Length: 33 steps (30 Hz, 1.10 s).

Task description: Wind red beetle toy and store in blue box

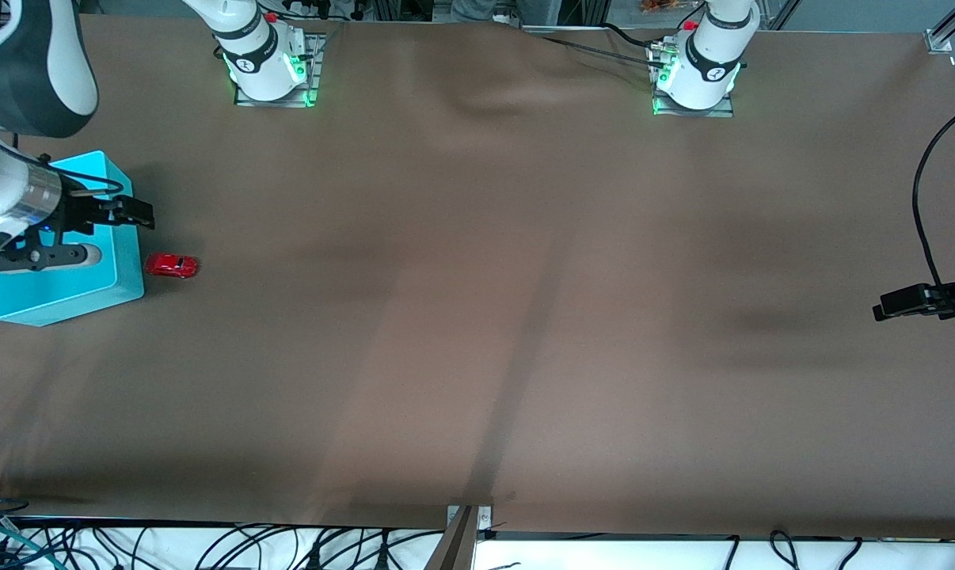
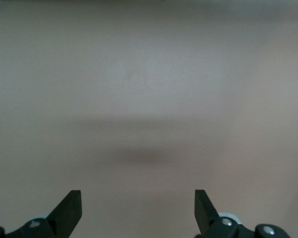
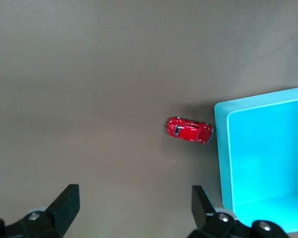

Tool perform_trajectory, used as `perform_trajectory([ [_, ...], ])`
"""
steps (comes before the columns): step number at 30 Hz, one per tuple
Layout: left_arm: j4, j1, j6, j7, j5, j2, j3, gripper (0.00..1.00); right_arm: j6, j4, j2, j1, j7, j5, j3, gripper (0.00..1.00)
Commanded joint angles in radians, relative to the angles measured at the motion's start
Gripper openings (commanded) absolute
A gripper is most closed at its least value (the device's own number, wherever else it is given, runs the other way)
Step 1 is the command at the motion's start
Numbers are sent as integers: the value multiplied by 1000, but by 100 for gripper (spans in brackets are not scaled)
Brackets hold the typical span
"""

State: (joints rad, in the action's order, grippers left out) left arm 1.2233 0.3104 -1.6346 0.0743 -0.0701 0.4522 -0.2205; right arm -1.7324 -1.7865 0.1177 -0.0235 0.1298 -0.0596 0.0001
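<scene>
The red beetle toy (image 1: 171, 266) (image 3: 189, 130) stands on the brown table right beside the blue box (image 1: 74, 305) (image 3: 221, 158), on the box's side toward the left arm's end. The box is open-topped and looks empty where its inside shows. My right gripper (image 1: 141, 214) (image 3: 135, 193) hangs open and empty above the box's rim on the toy's side, clear of the toy. My left gripper (image 1: 889, 305) (image 2: 138, 198) waits open over bare table at the left arm's end, holding nothing.
The right arm's forearm (image 1: 18, 198) covers part of the box in the front view. A black cable (image 1: 921, 206) loops by the left gripper. The arm bases (image 1: 270, 71) (image 1: 695, 79) stand along the table edge farthest from the front camera.
</scene>
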Motion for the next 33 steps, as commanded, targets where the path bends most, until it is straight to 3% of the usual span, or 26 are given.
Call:
perform_trajectory([
  [1,-1,0,19,56,-20,-15,6,100,-79,-73,-18,-7,13,-9,-11,100],
  [18,1,-2,19,51,-7,-4,6,100,-383,-270,8,-16,24,-9,-75,100],
  [33,2,-2,19,53,-5,-4,4,100,-555,-382,39,-19,-87,1,-155,100],
])
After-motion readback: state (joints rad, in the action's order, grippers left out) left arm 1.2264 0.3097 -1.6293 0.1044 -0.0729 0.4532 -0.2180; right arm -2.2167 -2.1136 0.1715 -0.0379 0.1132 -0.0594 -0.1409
